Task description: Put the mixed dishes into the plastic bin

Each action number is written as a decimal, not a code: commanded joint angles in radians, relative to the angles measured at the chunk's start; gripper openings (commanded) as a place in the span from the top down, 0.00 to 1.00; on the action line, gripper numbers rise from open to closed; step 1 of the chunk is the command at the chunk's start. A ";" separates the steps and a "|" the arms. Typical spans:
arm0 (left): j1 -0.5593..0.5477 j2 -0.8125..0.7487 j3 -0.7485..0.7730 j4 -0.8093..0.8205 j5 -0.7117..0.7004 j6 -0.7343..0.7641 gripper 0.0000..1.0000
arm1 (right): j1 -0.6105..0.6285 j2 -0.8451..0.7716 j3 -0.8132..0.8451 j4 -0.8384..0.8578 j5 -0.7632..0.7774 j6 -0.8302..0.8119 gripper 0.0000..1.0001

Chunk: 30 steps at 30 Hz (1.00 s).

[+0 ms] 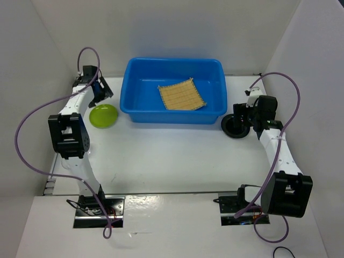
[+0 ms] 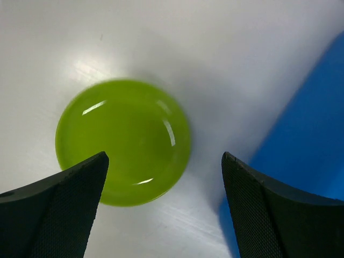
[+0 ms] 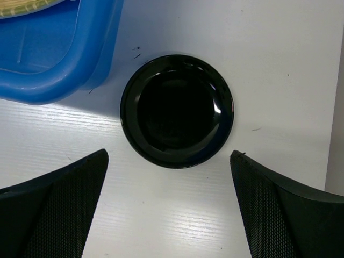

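Note:
The blue plastic bin (image 1: 140, 105) stands at the back middle of the table with the tan woven mat (image 1: 181, 97) lying flat inside. A lime-green plate (image 1: 103, 115) rests on the table just left of the bin. My left gripper (image 1: 101, 91) hovers over the plate's far side, open and empty; in the left wrist view the green plate (image 2: 123, 141) lies ahead of the left gripper (image 2: 164, 161), overlapping its left finger. A black dish (image 1: 234, 127) sits right of the bin. My right gripper (image 1: 248, 115) hangs above it, open; the black dish (image 3: 177, 110) lies just ahead of the right gripper (image 3: 169, 161).
White walls close in the table at the back and both sides. The bin's blue wall (image 2: 314, 145) runs close to the right of my left fingers, and the bin's rounded corner (image 3: 59, 54) lies just left of the black dish.

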 commanded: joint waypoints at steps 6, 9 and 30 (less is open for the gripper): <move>0.161 0.021 -0.112 0.006 0.087 -0.057 0.00 | -0.007 0.072 0.075 -0.045 -0.063 -0.018 0.02; 0.233 0.070 -0.140 0.006 0.152 -0.079 0.00 | -0.007 0.093 0.076 -0.045 -0.063 -0.027 0.02; 0.279 0.188 -0.053 -0.048 0.192 -0.042 0.03 | -0.007 0.112 0.085 -0.063 -0.091 -0.046 0.02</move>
